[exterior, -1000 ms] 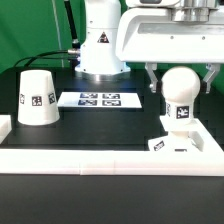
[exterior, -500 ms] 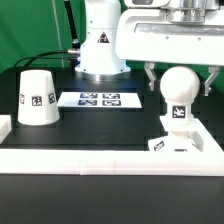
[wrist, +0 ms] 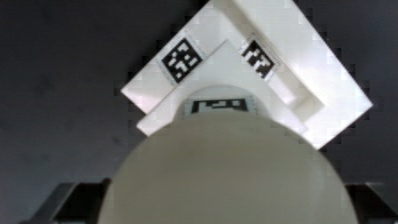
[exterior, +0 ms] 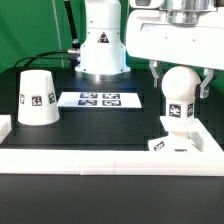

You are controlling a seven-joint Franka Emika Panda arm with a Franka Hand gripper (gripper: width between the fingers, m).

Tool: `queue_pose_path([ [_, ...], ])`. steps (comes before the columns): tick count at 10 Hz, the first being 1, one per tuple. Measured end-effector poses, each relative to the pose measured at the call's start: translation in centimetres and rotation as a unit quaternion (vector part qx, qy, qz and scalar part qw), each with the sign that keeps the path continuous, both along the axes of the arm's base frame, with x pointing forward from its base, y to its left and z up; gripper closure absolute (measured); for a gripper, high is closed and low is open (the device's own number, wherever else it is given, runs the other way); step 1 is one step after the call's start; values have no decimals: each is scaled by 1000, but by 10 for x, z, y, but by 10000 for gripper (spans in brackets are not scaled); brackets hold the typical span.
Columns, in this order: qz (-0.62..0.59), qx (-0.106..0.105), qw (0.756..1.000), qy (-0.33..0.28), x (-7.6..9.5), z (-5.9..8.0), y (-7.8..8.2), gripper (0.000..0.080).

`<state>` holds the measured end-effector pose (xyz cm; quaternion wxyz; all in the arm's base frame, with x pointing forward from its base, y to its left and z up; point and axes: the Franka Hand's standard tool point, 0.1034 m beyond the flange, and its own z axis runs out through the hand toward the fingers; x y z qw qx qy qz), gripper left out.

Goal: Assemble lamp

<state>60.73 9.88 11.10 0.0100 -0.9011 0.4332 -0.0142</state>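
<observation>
The white round-headed bulb (exterior: 180,92) stands upright on the flat square base (exterior: 186,144) at the exterior view's right. My gripper (exterior: 181,84) comes down from above, one finger (exterior: 157,82) on each side of the bulb's head, shut on it. In the wrist view the bulb's head (wrist: 222,165) fills the space between the dark fingers (wrist: 71,200), and the tagged base (wrist: 240,55) lies beyond it. The tapered shade (exterior: 37,97) stands alone, wide end down, at the exterior view's left.
The marker board (exterior: 98,100) lies flat on the black table between the shade and the bulb. The robot's white body (exterior: 100,45) rises behind it. A white rail (exterior: 90,157) runs across the table.
My gripper has turned and shifted a little over the bulb. The tag on the bulb's neck has moved toward the exterior view's left, so the bulb has turned with it.
</observation>
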Motion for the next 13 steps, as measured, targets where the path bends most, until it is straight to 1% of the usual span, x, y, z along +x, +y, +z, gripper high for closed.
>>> queue_pose_path([
  [2,-59,16,998,10,-1,0,1,219],
  [6,-171,26,985,15,-1,0,3,219],
  [8,-153,26,988,14,-1,0,3,219],
  [9,-130,25,991,13,-1,0,3,154],
  [10,-90,24,996,12,-1,0,3,116],
  [13,47,21,999,8,-2,0,7,101],
])
